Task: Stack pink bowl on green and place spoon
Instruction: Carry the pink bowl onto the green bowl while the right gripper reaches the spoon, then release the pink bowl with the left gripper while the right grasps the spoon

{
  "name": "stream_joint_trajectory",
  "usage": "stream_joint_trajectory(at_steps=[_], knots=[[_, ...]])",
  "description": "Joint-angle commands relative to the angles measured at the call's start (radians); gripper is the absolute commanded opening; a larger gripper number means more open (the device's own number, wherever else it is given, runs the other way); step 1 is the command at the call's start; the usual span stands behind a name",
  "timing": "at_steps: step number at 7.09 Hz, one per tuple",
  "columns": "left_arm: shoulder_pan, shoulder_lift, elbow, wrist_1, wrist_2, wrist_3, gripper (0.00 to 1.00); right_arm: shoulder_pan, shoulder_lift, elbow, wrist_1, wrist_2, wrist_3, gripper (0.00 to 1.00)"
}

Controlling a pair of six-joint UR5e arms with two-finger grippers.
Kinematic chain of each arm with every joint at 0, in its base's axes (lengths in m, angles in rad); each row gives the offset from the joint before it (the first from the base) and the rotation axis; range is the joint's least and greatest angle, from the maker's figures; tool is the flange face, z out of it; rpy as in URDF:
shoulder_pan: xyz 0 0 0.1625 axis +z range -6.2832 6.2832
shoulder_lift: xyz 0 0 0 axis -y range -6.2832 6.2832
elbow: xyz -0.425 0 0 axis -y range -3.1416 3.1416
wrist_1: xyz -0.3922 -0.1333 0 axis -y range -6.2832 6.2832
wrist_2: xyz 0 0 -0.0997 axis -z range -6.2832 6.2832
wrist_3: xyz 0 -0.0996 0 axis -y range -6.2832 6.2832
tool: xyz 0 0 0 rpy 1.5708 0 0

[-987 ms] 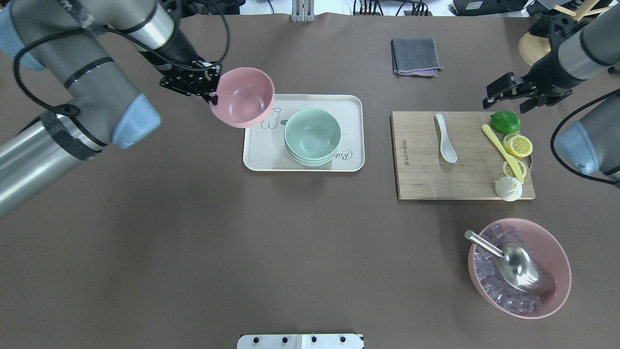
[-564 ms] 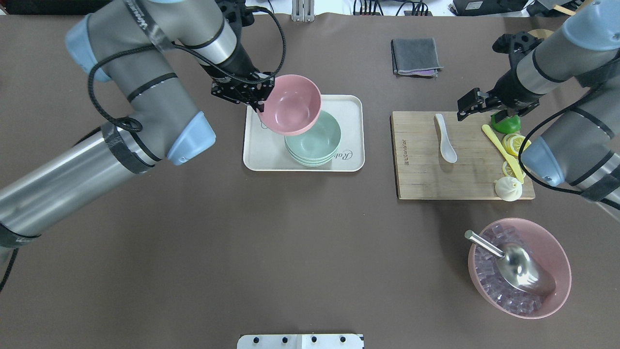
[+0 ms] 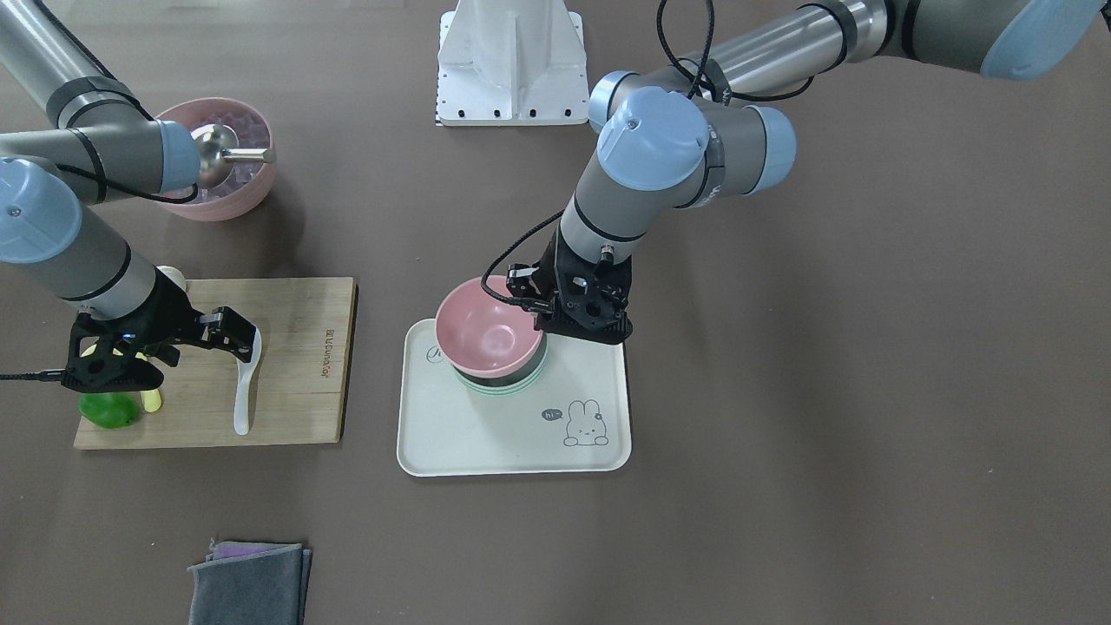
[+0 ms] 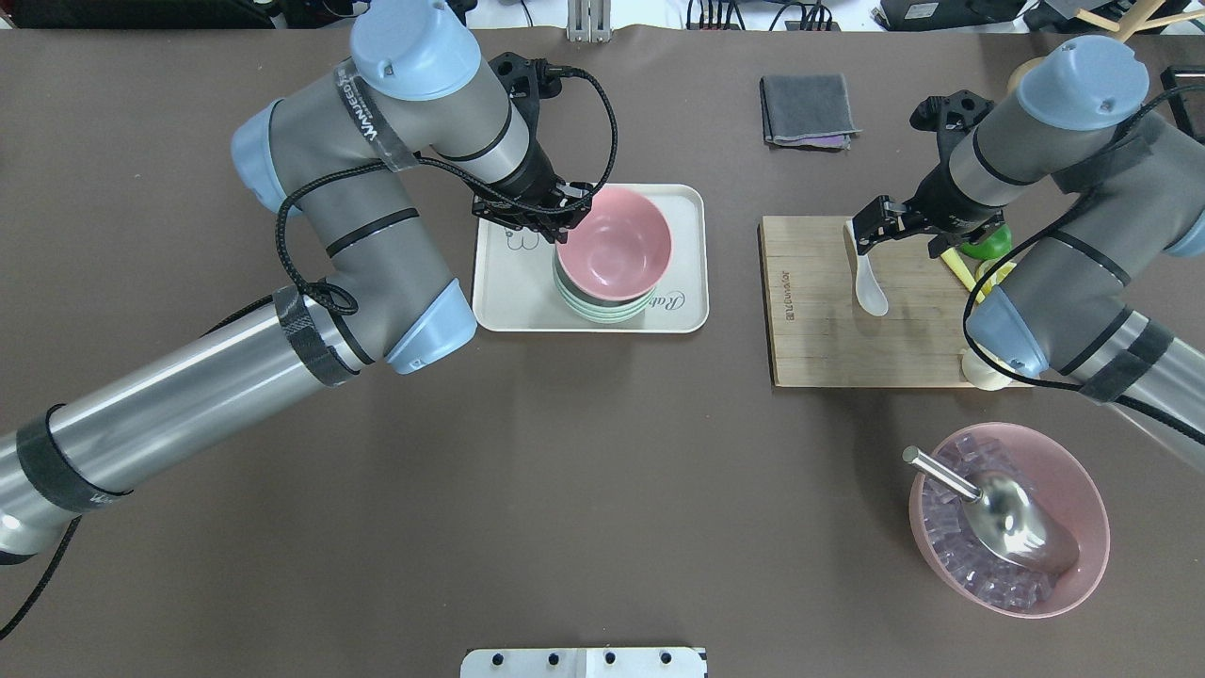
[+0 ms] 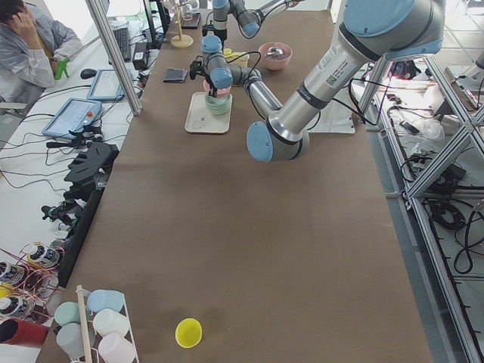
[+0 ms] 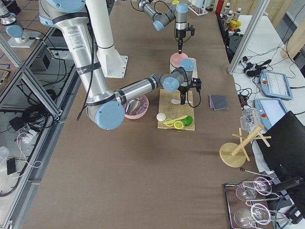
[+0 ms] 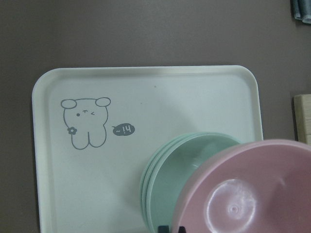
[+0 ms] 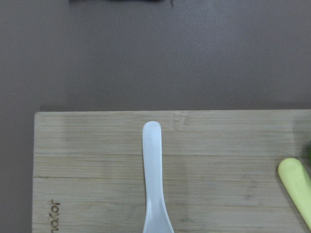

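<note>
My left gripper point(image 4: 568, 218) is shut on the near-left rim of the pink bowl point(image 4: 614, 243) and holds it upright over the stack of green bowls point(image 4: 602, 306) on the white tray point(image 4: 499, 292). The pink bowl sits in or just above the top green bowl; I cannot tell whether they touch. In the left wrist view the pink bowl point(image 7: 252, 189) covers the right part of the green stack point(image 7: 170, 179). The white spoon point(image 4: 871, 287) lies on the wooden cutting board point(image 4: 819, 320). My right gripper point(image 4: 868, 232) is open just above the spoon's handle end point(image 8: 153, 160).
A lime point(image 4: 987, 243), lemon slices, a yellow knife point(image 4: 958, 268) and a white bun point(image 4: 984, 372) lie at the board's right side. A folded grey cloth point(image 4: 808, 110) is at the back. A large pink bowl of ice point(image 4: 1083, 508) with a metal scoop point(image 4: 1017, 523) stands front right.
My left arm has carried the pink bowl rightwards from beside the tray to over the green stack and lowered it. My right gripper has moved left to over the spoon's handle.
</note>
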Motion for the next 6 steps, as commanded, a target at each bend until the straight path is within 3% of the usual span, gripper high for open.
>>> stream_joint_trajectory(at_steps=[1,3,4,5,6], knots=[[0.000,0.036,-0.004,-0.058,0.002,0.005,0.97,-0.018,0.060,-0.083,0.001,-0.015,0.037,0.99],[-0.003,0.049,-0.006,-0.083,0.002,0.004,0.97,-0.026,0.082,-0.160,0.054,-0.040,0.045,0.93],[-0.005,0.049,-0.007,-0.083,0.002,0.002,0.97,-0.026,0.082,-0.186,0.097,-0.041,0.060,0.76],[-0.006,0.047,-0.010,-0.083,0.002,0.002,0.97,-0.026,0.086,-0.178,0.102,-0.037,0.107,0.13],[-0.008,0.049,-0.010,-0.083,0.002,0.004,0.97,-0.027,0.106,-0.181,0.100,-0.031,0.115,0.00]])
